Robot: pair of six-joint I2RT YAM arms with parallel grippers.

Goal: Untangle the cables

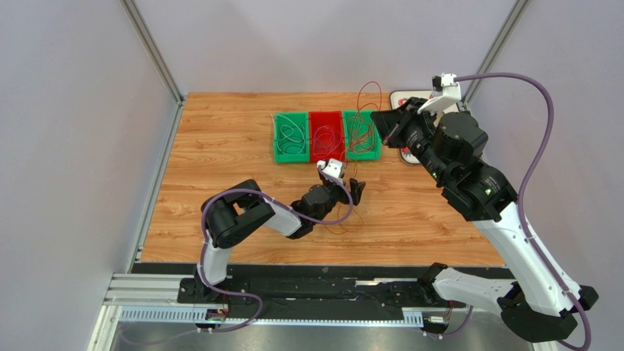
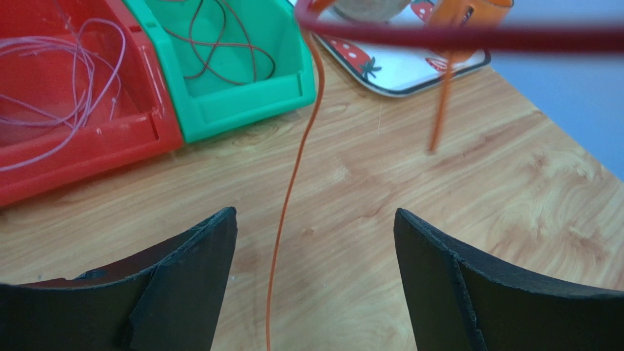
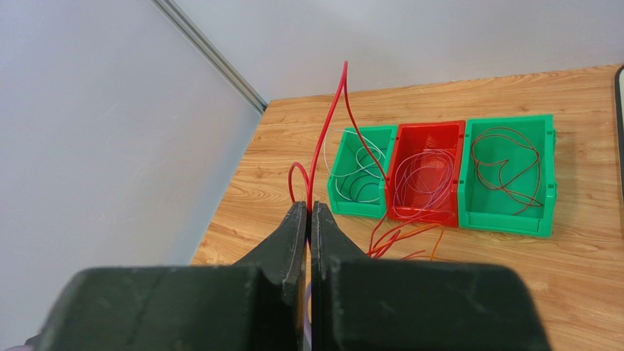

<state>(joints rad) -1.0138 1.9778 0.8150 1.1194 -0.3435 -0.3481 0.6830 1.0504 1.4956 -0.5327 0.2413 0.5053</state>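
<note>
Status right now: right gripper (image 3: 308, 210) has its fingers squeezed fully together on a red cable (image 3: 326, 131), which arcs up above the tips and then drops back toward the bins. Left gripper (image 2: 315, 213) sits low over the wooden table (image 1: 220, 161) with fingers spread wide, gripping nothing. A thin orange-red cable (image 2: 291, 191) runs between them, touching neither as far as I can see. More red strands (image 3: 399, 235) show in front of the red bin (image 3: 423, 214), which has pale pinkish loops in it. Left green bin (image 3: 340, 199) has white and dark wires, right green bin (image 3: 505, 221) has brownish-red loops, and a strawberry-print tray (image 2: 399, 77) sits beside that one.
</note>
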